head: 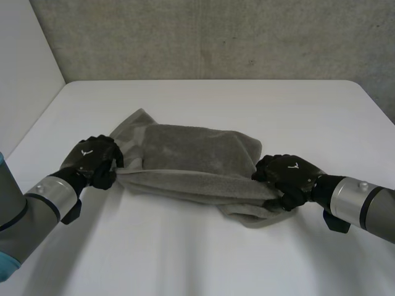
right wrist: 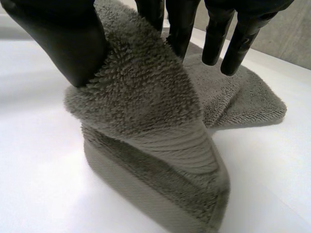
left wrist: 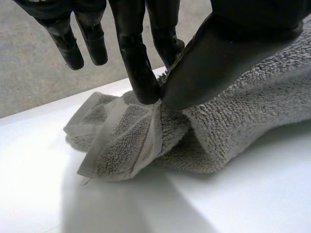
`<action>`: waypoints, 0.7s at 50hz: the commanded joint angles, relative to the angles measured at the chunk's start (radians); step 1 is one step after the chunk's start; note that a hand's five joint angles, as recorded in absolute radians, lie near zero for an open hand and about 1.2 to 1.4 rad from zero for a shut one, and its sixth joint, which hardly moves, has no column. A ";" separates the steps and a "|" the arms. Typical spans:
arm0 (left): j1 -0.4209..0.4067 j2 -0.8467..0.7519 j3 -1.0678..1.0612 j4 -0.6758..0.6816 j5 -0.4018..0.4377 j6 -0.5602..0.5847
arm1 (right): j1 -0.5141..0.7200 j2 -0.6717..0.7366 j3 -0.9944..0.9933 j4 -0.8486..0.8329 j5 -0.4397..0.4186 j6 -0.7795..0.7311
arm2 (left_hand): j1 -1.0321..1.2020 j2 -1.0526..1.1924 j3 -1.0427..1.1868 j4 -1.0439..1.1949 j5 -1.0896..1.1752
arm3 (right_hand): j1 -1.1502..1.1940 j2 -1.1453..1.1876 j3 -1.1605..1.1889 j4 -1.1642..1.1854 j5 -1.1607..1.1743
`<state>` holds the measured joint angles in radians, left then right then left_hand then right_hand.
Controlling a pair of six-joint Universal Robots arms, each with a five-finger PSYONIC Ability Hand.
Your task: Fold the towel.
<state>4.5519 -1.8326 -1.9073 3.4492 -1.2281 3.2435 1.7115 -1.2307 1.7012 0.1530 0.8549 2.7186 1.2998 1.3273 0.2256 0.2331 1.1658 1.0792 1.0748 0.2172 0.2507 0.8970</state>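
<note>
**Now gripping both ends, with the fold only half made**

Clearly I have the towel (head: 191,160) in both hands. It lies in the middle of the white table (head: 203,259), a grey terry cloth bunched into a loose, uneven heap rather than a flat sheet.

My left hand (head: 95,159) is at the towel's left end. In the left wrist view a finger (left wrist: 141,73) and the thumb meet on a ridge of cloth and pinch it, and a hemmed corner flops onto the table just past the fingertips.

My right hand (head: 287,176) is at the opposite end. In its wrist view the thumb (right wrist: 63,43) presses a thick roll of cloth against the fingers, and the rest sags in a steep drape to the table.

Between the two hands the near edge runs as a raised, fairly taut band. The far part rests on the table, with one corner poking out toward the far left.

I judge the task about midway through its first fold. The cloth looks partly doubled, but the layers are rumpled and the edges do not line up. As I see it, I have yet to carry the held edge over to the far edge, lay it down square and let go. Whether a second fold is wanted I can't say from here.
</note>
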 commanded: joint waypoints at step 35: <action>-0.053 -0.226 0.154 0.014 -0.011 0.140 | -0.085 0.005 -0.028 -0.013 0.007 0.039 | -0.922 -0.949 -0.051 -0.059 -0.962 | 0.317 0.321 -0.043 -0.076 0.325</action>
<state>4.5101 -2.0543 -1.7699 3.4573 -1.2345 3.3865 1.6489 -1.2292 1.6799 0.1470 0.8606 2.7458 0.4546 0.4364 0.2257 0.2332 0.2170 1.3027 1.3086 0.2172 0.2507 1.1480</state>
